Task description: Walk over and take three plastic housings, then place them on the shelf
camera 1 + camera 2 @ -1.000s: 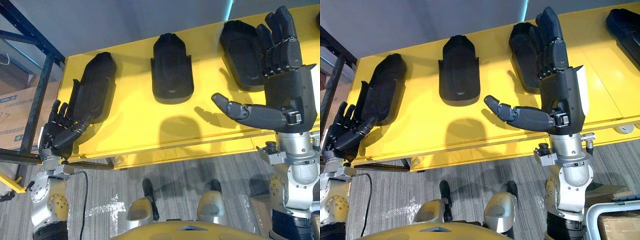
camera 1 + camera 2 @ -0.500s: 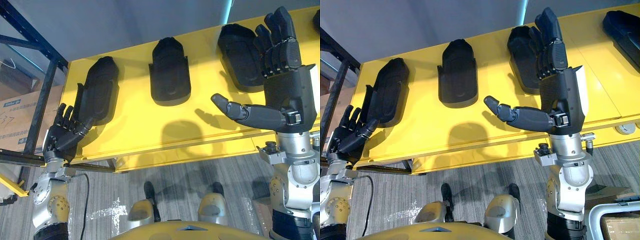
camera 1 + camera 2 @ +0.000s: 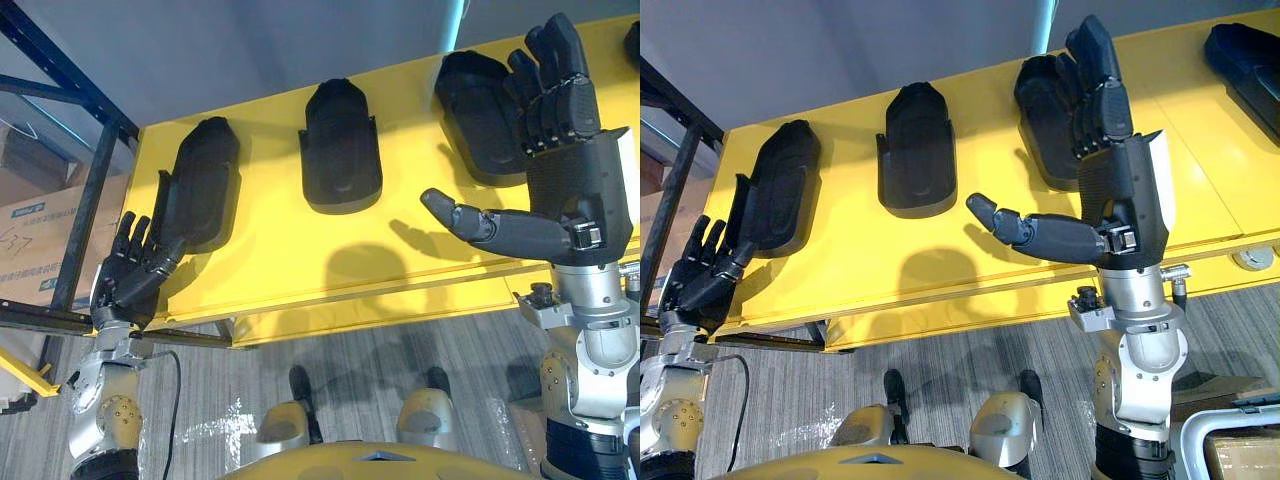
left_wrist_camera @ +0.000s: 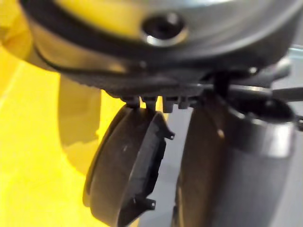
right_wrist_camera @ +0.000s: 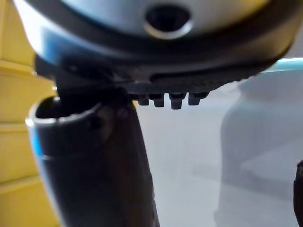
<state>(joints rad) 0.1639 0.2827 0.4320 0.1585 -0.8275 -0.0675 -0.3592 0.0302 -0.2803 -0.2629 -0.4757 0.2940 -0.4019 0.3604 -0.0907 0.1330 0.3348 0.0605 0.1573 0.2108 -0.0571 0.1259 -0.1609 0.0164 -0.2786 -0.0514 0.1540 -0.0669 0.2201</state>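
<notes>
Open and empty, the left hand (image 3: 135,272) sits just beside the leftmost plastic housing (image 3: 200,180) on the yellow bench (image 3: 290,250), seemingly to grasp it, while the right hand (image 3: 570,170) hovers raised, fingers spread.

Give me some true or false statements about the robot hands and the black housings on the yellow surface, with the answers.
1. The right robot hand is open and holds nothing. True.
2. The left robot hand holds the left housing up in the air. False: that housing lies on the yellow surface, and the hand is open by its near end.
3. The middle housing lies between the left housing and the right housing. True.
4. The housings are stacked on one another. False: they lie apart, side by side.
</notes>
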